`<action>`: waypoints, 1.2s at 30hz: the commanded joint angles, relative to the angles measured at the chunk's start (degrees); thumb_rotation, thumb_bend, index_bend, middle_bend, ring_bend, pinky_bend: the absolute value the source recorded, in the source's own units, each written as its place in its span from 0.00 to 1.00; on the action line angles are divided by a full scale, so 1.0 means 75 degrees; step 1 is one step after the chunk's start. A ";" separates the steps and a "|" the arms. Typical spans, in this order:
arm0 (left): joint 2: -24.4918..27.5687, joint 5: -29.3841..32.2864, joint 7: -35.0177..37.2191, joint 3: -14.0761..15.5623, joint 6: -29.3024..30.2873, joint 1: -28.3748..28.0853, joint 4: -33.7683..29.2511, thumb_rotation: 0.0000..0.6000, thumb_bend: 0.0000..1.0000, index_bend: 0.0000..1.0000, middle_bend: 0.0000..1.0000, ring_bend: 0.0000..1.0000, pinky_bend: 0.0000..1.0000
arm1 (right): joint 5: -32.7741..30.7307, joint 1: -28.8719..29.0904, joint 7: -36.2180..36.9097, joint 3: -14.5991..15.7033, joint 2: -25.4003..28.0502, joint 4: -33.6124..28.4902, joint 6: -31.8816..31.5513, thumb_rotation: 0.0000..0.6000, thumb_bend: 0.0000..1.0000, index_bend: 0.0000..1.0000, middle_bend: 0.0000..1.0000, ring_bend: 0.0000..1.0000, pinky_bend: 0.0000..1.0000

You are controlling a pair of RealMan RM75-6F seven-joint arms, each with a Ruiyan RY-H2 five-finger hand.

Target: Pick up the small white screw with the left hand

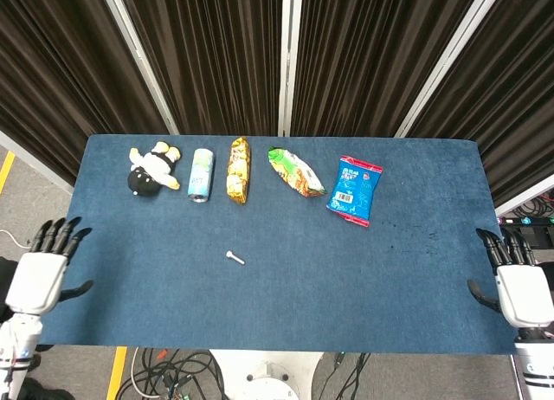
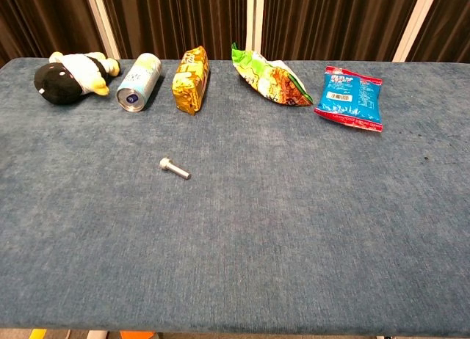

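Observation:
The small white screw (image 1: 235, 259) (image 2: 175, 168) lies on its side on the blue tablecloth, left of the table's middle. My left hand (image 1: 43, 274) hovers at the table's left edge, fingers apart and holding nothing, well to the left of the screw. At the right edge, my right hand (image 1: 518, 283) is also empty with its fingers apart. Neither hand shows in the chest view.
Along the far side of the blue table (image 1: 286, 305) lie a plush toy (image 1: 152, 168), a can (image 1: 201, 174) on its side, a yellow snack pack (image 1: 238, 169), a green snack bag (image 1: 295, 170) and a blue snack bag (image 1: 355, 189).

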State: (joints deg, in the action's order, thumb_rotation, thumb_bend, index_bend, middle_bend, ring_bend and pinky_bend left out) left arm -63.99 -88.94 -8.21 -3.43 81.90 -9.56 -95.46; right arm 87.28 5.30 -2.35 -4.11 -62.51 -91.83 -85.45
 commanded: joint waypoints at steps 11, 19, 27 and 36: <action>-0.0385 0.0001 -0.0184 -0.0676 -0.2801 -0.2444 -0.0479 1.00 0.16 0.33 0.16 0.02 0.00 | -0.0022 0.0045 -0.0151 -0.0051 0.0169 -0.0187 0.0029 1.00 0.18 0.08 0.13 0.00 0.04; -0.1777 0.1387 -0.3243 -0.0865 -0.3676 -0.3322 -0.0193 1.00 0.21 0.37 0.16 0.02 0.00 | -0.0193 0.0107 -0.0115 -0.0089 0.0189 -0.0142 0.0209 1.00 0.18 0.08 0.13 0.00 0.04; -0.2650 0.2754 -0.4337 -0.0996 -0.4081 -0.4035 -0.0055 1.00 0.23 0.38 0.16 0.02 0.00 | -0.0226 0.0187 -0.0090 -0.0102 0.0192 -0.0107 0.0335 1.00 0.18 0.08 0.13 0.00 0.04; -0.3530 0.3572 -0.5146 -0.0828 -0.4188 -0.4719 0.0533 1.00 0.23 0.39 0.16 0.02 0.00 | -0.0264 0.0187 -0.0059 -0.0085 0.0206 -0.0098 0.0364 1.00 0.18 0.08 0.13 0.00 0.04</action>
State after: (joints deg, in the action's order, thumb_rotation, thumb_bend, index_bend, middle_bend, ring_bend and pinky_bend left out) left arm -89.18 -63.39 -45.87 -10.01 50.61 -43.94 -92.62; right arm 85.30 6.72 -2.82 -4.76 -60.95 -92.58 -82.71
